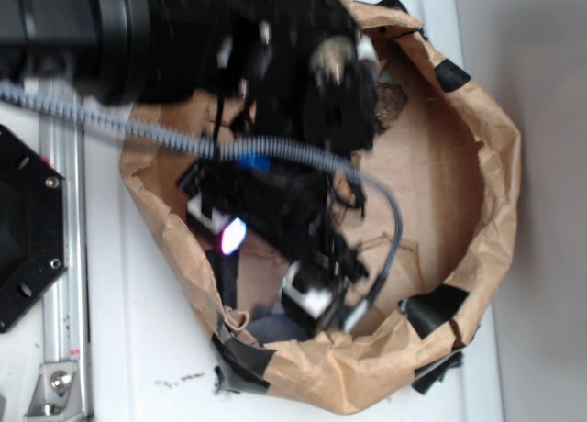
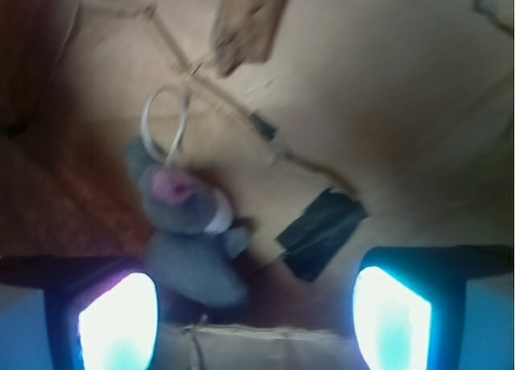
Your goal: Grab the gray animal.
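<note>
The gray animal (image 2: pixel 191 240), a small plush with a pink-lined ear, lies on the brown paper floor of the bag. In the wrist view it is just ahead of my left fingertip (image 2: pixel 117 322), inside the span of the jaws but off to the left. My gripper (image 2: pixel 253 322) is open, with both lit pads wide apart and nothing between them. In the exterior view the gripper (image 1: pixel 275 273) reaches down inside the paper bag (image 1: pixel 477 257). A gray patch that seems to be the animal (image 1: pixel 275 328) shows below it, mostly hidden by the arm.
A brown wood stick (image 2: pixel 249 20) lies farther ahead. A piece of black tape (image 2: pixel 322 233) and a white loop (image 2: pixel 165 125) lie near the plush. A dark bark chunk (image 1: pixel 393 104) sits at the bag's far side. The rolled paper rim surrounds everything.
</note>
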Motion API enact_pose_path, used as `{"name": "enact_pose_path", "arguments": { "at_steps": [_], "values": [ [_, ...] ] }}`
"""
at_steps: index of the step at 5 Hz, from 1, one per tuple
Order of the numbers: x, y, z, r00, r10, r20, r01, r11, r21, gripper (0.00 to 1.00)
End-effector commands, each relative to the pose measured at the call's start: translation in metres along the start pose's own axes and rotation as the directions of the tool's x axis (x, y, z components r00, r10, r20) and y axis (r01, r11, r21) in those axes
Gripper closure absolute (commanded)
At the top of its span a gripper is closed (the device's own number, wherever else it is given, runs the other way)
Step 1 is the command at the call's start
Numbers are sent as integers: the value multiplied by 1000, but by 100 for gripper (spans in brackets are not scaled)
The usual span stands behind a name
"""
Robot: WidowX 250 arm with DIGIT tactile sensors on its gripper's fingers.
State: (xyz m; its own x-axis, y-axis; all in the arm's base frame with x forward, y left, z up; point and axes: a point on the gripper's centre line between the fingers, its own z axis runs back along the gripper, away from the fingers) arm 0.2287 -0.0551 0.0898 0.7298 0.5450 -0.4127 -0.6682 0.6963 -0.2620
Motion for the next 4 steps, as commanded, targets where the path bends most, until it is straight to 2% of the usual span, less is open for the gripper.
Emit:
{"name": "enact_pose_path", "arguments": {
  "at_steps": [1, 2, 3, 4],
  "values": [
    [1, -21, -57, 990, -138, 32, 138, 990, -5, 0],
    [-18, -32, -81, 980, -197, -33, 196, 980, -32, 0],
    [-32, -37, -88, 977, -184, -106, 181, 983, -42, 100],
    [-33, -37, -93, 977, -196, -81, 195, 981, -15, 100]
  ]
}}
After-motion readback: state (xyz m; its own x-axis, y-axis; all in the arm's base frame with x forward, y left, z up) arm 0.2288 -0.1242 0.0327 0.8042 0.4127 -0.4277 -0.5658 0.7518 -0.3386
